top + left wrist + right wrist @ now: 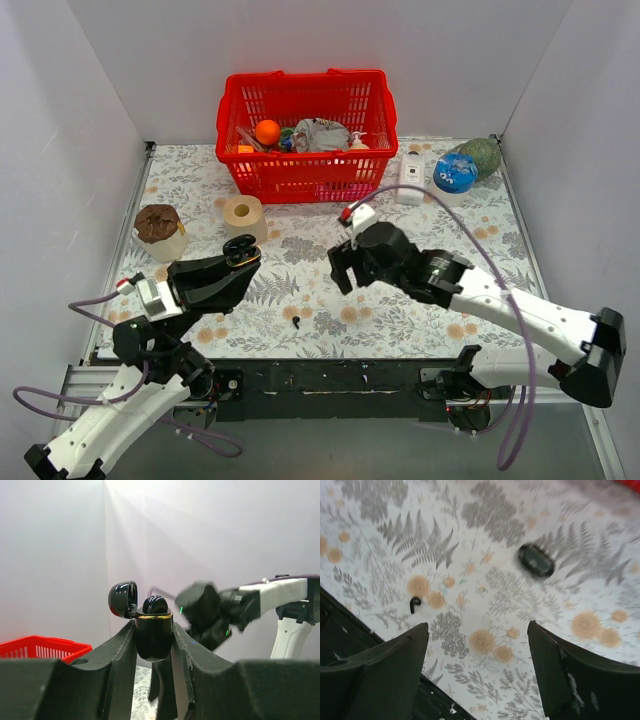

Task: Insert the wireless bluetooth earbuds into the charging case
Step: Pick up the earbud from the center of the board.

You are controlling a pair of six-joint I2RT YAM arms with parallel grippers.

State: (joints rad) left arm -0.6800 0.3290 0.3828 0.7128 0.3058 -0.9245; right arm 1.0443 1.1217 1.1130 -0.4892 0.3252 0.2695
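Top external view: the left gripper (238,262), raised over the floral worktop (380,325) in front of a tan tape roll (242,212), is clamped on the charging case (240,247). Left wrist view: the case stands upright between both fingers (120,650), its lid (123,599) hinged open to the left. A seated earbud (155,604), apparently, shows as a glossy black dome in the gold-rimmed mouth. Right wrist view: the right gripper (477,630) hangs above the worktop, jaws wide apart with nothing between them. A loose earbud (414,602) lies on the print below, left of centre. A blurred dark oval object (536,560) lies farther off. A red basket (305,130) stands at the far edge.
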